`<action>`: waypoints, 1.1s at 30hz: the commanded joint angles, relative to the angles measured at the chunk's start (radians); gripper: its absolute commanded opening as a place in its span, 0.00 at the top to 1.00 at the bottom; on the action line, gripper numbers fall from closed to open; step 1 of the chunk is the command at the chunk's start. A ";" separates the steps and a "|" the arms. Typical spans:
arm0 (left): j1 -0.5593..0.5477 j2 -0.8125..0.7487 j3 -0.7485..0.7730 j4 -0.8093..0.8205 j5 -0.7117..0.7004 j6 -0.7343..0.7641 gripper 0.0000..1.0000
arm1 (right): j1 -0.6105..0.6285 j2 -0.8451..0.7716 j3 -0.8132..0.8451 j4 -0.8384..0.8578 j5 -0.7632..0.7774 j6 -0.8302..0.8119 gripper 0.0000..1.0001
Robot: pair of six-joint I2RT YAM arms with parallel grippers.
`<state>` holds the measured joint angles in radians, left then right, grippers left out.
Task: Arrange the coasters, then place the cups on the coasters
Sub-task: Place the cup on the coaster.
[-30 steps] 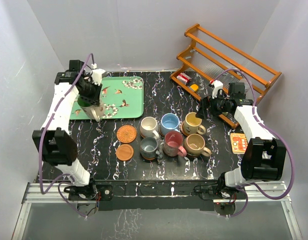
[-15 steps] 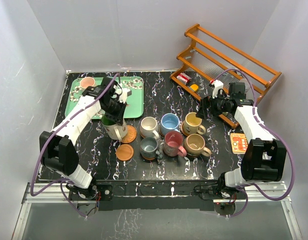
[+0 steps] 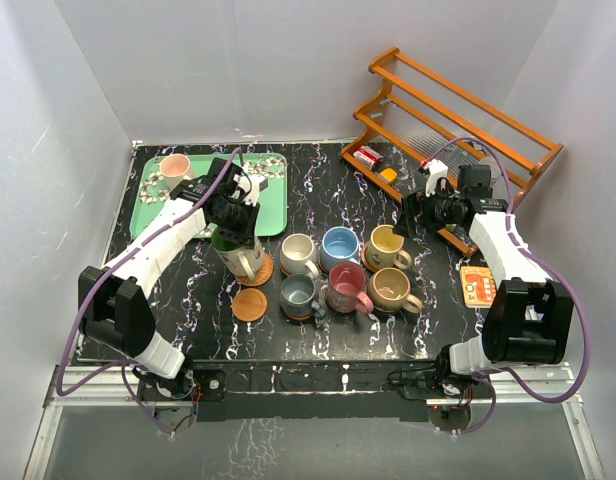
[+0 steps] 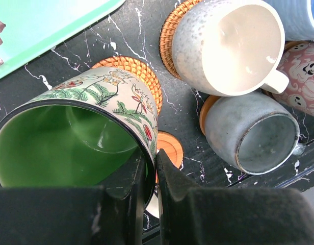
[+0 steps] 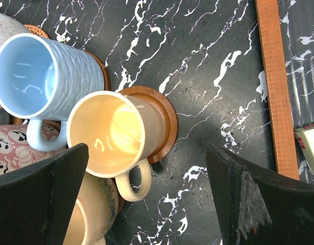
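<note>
My left gripper [image 4: 151,171] pinched the green mug [image 4: 70,143] by its rim, wall between clenched jaws, mug hanging beneath them over the woven coaster [image 4: 134,69]. Dropped off-centre, it could tip off the edge or bump the white mug [image 4: 223,46] beyond. My right gripper [image 5: 148,149] gaped, empty.

You see a green-lined mug [image 4: 113,97] with fern-and-flower print, a pink mug [image 4: 307,69] with white cartoon faces, and a black, white-veined counter [image 5: 198,61].
</note>
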<state>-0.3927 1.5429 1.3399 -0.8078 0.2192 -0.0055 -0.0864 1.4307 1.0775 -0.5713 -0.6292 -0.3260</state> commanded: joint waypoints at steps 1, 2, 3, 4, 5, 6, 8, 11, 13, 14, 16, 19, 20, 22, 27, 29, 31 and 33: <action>-0.015 -0.064 0.000 0.042 0.029 -0.044 1.00 | -0.005 -0.010 0.041 0.052 0.009 0.003 0.02; -0.023 -0.057 0.004 0.039 0.024 -0.048 1.00 | -0.004 -0.008 0.041 0.051 0.009 0.005 0.02; -0.034 -0.054 0.007 0.035 0.017 -0.053 1.00 | -0.005 -0.005 0.040 0.051 0.010 0.004 0.02; -0.045 -0.051 0.007 0.037 0.005 -0.055 1.00 | -0.005 -0.003 0.041 0.052 0.011 0.004 0.02; -0.058 -0.052 0.007 0.039 -0.004 -0.058 1.00 | -0.005 -0.001 0.041 0.052 0.013 0.003 0.02; -0.068 -0.051 0.005 0.039 -0.009 -0.062 1.00 | -0.005 0.000 0.041 0.052 0.016 0.003 0.02; -0.087 -0.054 -0.003 0.044 -0.020 -0.072 1.00 | -0.005 0.000 0.041 0.051 0.025 0.001 0.02; -0.113 -0.056 -0.013 0.051 -0.069 -0.085 1.00 | -0.004 0.000 0.041 0.052 0.035 -0.002 0.02; -0.124 -0.053 -0.020 0.055 -0.102 -0.098 1.00 | -0.004 0.000 0.041 0.053 0.041 -0.004 0.02; -0.127 -0.050 -0.021 0.055 -0.112 -0.104 1.00 | -0.004 0.000 0.041 0.051 0.043 -0.005 0.02; -0.131 -0.044 -0.025 0.061 -0.121 -0.115 1.00 | -0.006 0.001 0.041 0.052 0.043 -0.005 0.02; -0.132 -0.041 -0.024 0.065 -0.133 -0.120 1.00 | -0.006 0.006 0.041 0.052 0.043 -0.005 0.02; -0.132 -0.042 -0.023 0.067 -0.142 -0.120 1.00 | -0.006 0.006 0.041 0.051 0.043 -0.005 0.02; -0.134 -0.041 -0.023 0.067 -0.161 -0.121 1.00 | -0.006 0.010 0.042 0.050 0.043 -0.005 0.02; -0.140 -0.034 -0.028 0.076 -0.163 -0.121 1.00 | -0.007 0.011 0.042 0.050 0.042 -0.006 0.02; -0.142 -0.030 -0.028 0.078 -0.162 -0.120 1.00 | -0.007 0.011 0.042 0.050 0.042 -0.006 0.02; -0.145 -0.026 -0.026 0.081 -0.162 -0.119 1.00 | -0.006 0.010 0.042 0.049 0.040 -0.006 0.02; -0.147 -0.023 -0.024 0.081 -0.165 -0.118 1.00 | -0.006 0.010 0.042 0.049 0.040 -0.007 0.02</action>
<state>-0.5304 1.5444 1.2953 -0.7551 0.0708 -0.1165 -0.0872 1.4467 1.0775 -0.5713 -0.5930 -0.3275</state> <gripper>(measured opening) 0.097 0.983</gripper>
